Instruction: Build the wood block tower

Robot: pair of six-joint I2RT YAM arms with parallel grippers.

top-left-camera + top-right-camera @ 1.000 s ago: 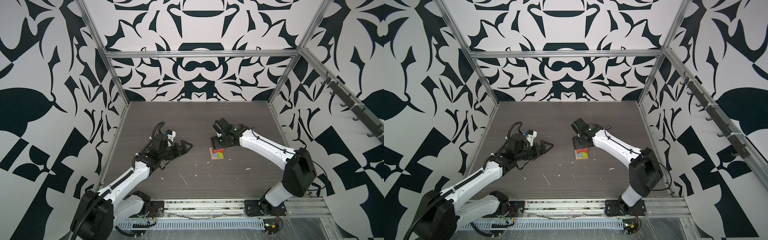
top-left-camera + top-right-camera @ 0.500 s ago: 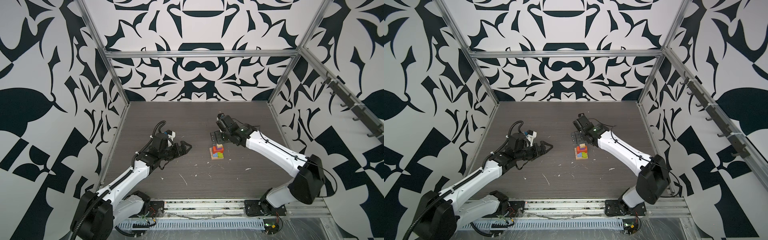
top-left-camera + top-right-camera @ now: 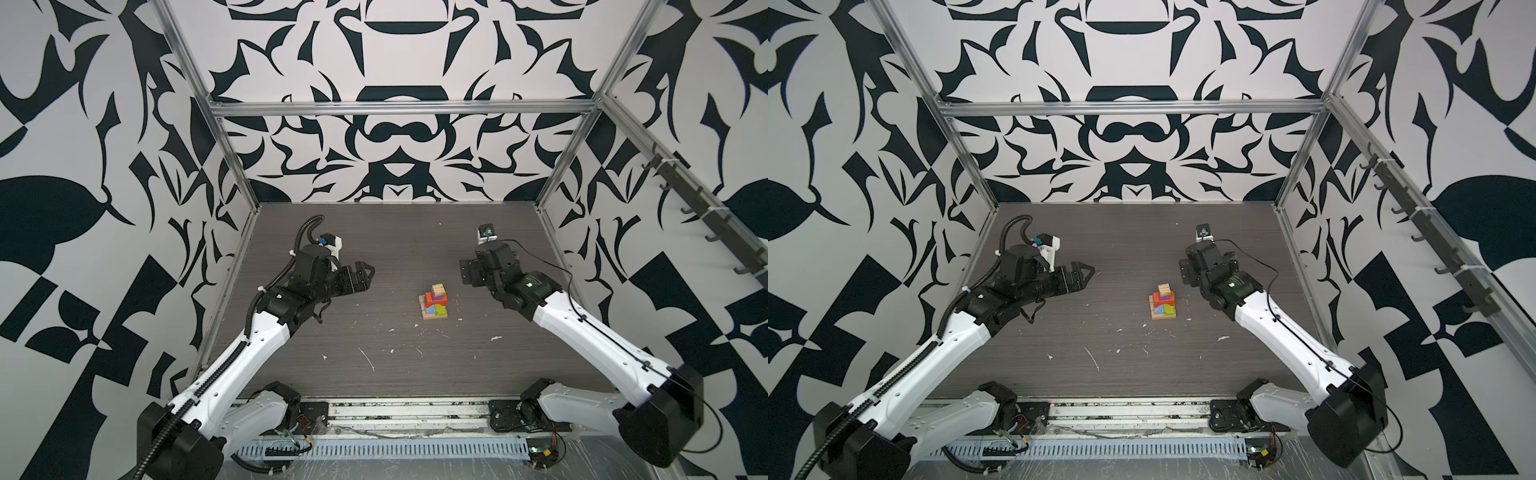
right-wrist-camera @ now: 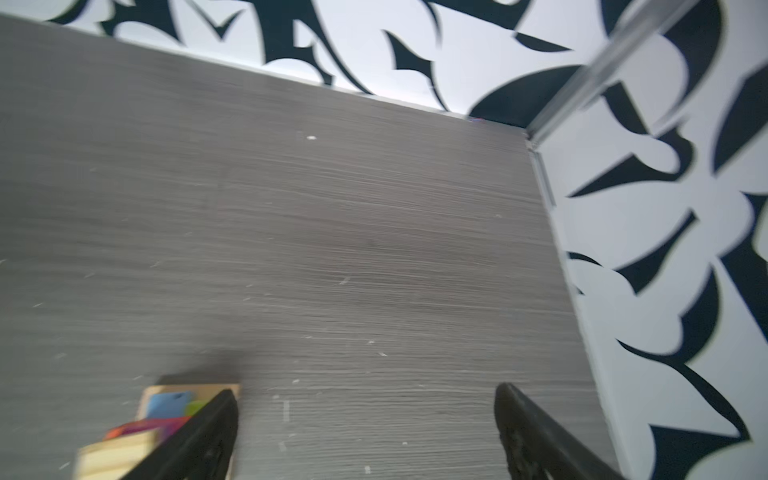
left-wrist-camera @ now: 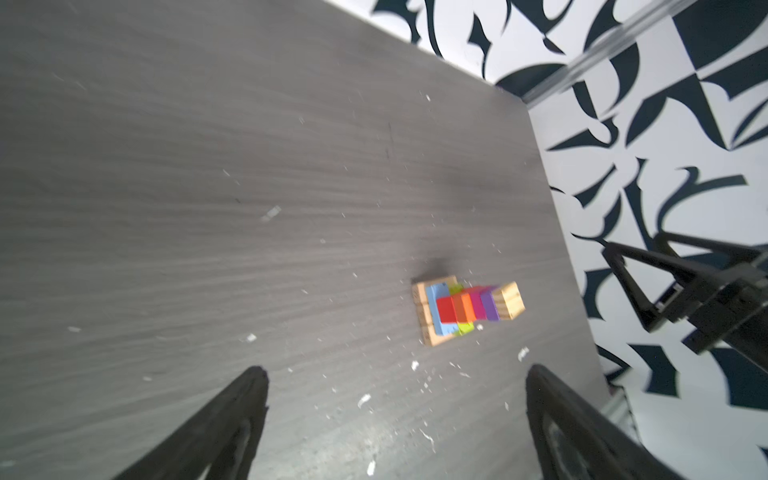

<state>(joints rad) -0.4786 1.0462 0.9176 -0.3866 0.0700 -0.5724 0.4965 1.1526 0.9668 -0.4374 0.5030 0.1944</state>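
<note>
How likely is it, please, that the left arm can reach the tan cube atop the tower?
Probably yes: the left gripper is open and faces the tan cube, with only table between.

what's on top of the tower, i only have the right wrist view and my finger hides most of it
Observer: A plain tan cube tops the wood block tower, sitting right above a purple piece.
Operator: where is the left gripper
Observer: The left gripper hangs open and empty, well off the tower's left side in both top views.
Operator: does the tower lean
Observer: In both top views it looks upright, and it touches neither gripper.
</note>
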